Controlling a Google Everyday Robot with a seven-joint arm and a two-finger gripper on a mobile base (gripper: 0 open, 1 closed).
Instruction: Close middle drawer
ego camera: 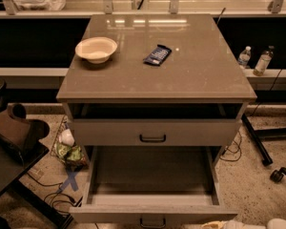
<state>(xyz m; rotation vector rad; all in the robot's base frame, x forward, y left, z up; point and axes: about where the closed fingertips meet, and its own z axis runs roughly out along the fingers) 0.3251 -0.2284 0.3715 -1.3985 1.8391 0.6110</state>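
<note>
The middle drawer (152, 213) is pulled far out of the grey-beige cabinet. Its pale inner floor (152, 171) is bare, and its front with the small black bar handle (152, 221) lies at the bottom edge of the view. The uppermost drawer (152, 132), with the same handle, stands a little way out under the cabinet top. Pale shapes at the bottom right edge look like my gripper (229, 224), just right of the middle drawer's front corner and mostly cut off. The lowest drawer front is hidden.
A cream bowl (96, 48) and a dark blue snack packet (157, 55) lie on the cabinet top (190, 75). A dark brown object (16, 132) sits on a black stand at the left. Litter and cables (69, 151) lie on the floor. Two bottles (253, 60) stand at the right.
</note>
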